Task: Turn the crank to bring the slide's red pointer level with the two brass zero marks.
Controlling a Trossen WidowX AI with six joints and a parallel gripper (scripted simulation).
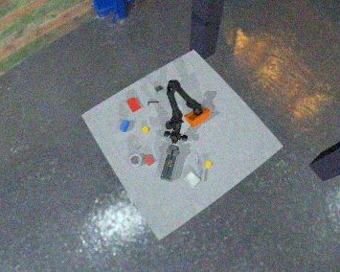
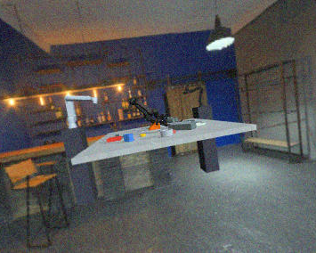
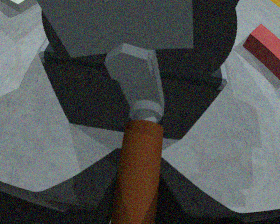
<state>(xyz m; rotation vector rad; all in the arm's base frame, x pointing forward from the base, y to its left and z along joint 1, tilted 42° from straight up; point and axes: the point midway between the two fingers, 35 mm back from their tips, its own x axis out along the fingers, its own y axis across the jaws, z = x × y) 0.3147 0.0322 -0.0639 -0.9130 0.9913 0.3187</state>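
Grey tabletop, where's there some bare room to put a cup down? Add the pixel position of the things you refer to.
From the top view, the grey tabletop (image 1: 242, 139) has a wide bare patch right of the orange tray (image 1: 205, 119) and the yellow disc (image 1: 208, 164), out to the right corner. It's crowded around the dark machine (image 1: 168, 171), between the grey ring (image 1: 130, 163) and white block (image 1: 192, 179).

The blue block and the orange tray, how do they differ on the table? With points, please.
The blue block (image 1: 124, 125) (image 2: 128, 137) is small, while the orange tray (image 1: 193, 123) is clearly bigger. The block looks solid, whereas the tray is open on top. The block lies well away from the arm (image 1: 174, 102), but the tray sits at the arm's base end. Both rest on the same grey table top (image 1: 238, 144) (image 2: 221, 129).
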